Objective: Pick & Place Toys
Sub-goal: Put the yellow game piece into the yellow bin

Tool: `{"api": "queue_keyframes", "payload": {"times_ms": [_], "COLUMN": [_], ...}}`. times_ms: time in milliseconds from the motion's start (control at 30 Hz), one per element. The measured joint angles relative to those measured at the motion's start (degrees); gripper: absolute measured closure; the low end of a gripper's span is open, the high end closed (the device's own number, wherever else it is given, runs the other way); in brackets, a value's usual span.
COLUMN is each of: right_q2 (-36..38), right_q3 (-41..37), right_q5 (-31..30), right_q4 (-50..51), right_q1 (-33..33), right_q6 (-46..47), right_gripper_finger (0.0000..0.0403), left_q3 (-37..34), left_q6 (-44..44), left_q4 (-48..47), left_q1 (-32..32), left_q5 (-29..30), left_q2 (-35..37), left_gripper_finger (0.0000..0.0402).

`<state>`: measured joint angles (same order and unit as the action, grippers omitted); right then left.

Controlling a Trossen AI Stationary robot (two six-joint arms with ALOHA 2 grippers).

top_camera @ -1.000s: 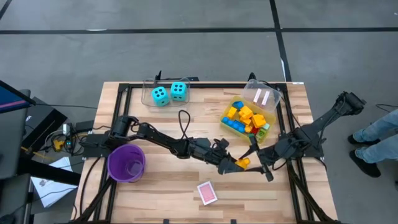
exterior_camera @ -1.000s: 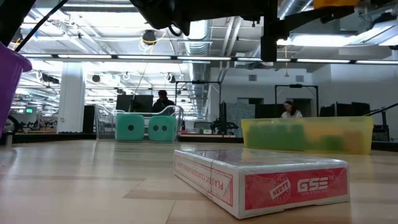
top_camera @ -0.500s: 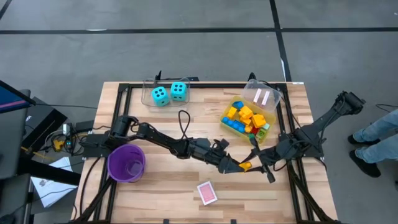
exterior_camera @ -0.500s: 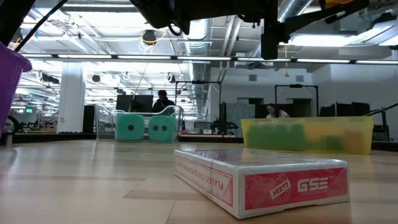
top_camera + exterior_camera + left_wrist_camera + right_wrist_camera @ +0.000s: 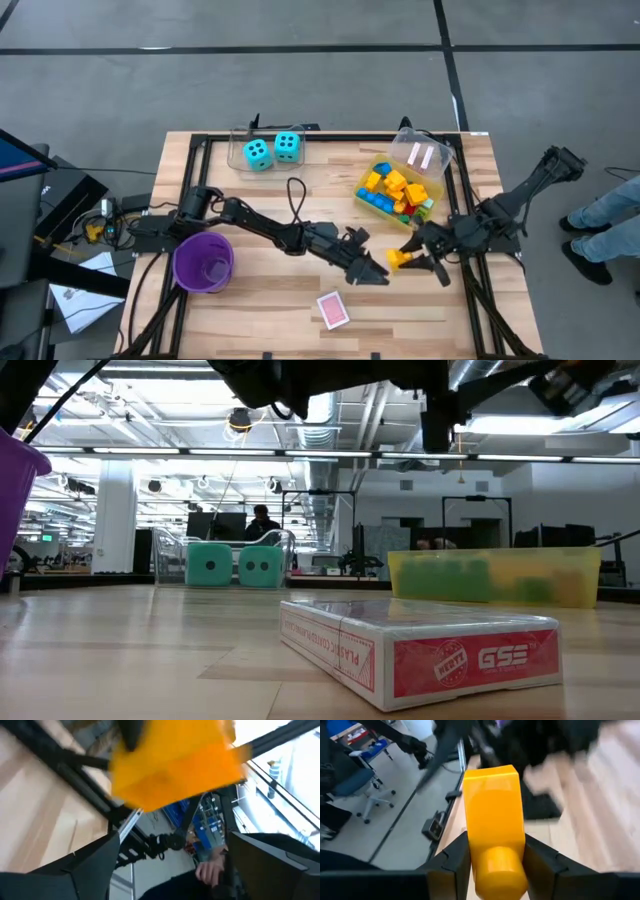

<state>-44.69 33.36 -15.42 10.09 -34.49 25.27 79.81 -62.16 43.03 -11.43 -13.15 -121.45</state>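
Meanwhile my right gripper clamps a yellow brick; left gripper gapes empty (yellow bin holds mixed bricks).

Two dice, one card pack

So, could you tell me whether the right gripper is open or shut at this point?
Shut on the yellow brick: in the right wrist view the right gripper has a finger against each side of it.
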Motion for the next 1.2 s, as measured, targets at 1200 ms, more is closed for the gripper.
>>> {"api": "queue_keyframes", "payload": {"times_ms": [1200], "right_q2": [-1.5], "right_q3": [-0.1], "right_q5": [3.8], "right_q4": [34.5], "right_q1": [26.8], "right_q6": [44.6], "right_gripper_finger": [0.0272], "left_q3": [0.1], "left_q6": [66.7], "left_q4": [-29.1], "left_q1": [11.6], "left_q5": [20.7], "left_q2": [38.2], "left_gripper_finger": [0.0115]}}
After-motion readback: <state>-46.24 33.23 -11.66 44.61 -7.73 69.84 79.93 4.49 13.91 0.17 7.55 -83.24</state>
